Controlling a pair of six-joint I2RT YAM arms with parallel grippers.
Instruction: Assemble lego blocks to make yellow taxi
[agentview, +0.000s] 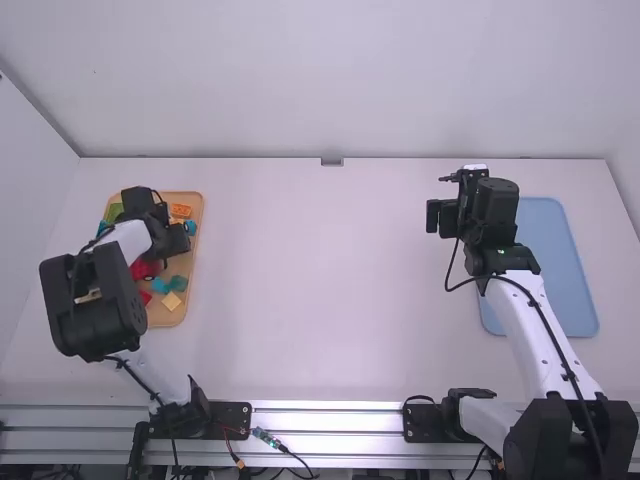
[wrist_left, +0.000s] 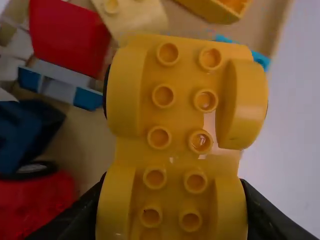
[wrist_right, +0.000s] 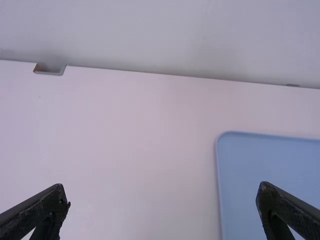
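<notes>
My left gripper (agentview: 178, 238) is over the wooden tray (agentview: 197, 262) at the left of the table. In the left wrist view, the left gripper (wrist_left: 172, 200) is shut on a yellow car base (wrist_left: 180, 120) with wheel-arch sides and rows of round studs, one finger on each side. Behind it lie a red block (wrist_left: 67, 35), a pale yellow block (wrist_left: 135, 17) and an orange-yellow block (wrist_left: 215, 9). My right gripper (agentview: 440, 216) is above the table's right part; the right wrist view has the right gripper (wrist_right: 162, 192) open, nothing between its fingers.
The tray also bears an orange block (agentview: 181, 211), a red piece (agentview: 145, 269), a yellow piece (agentview: 172, 300) and teal pieces (agentview: 178, 283). A shallow blue tray (agentview: 560, 265) lies at the right, beside the right arm. A wall stands along the table's far edge.
</notes>
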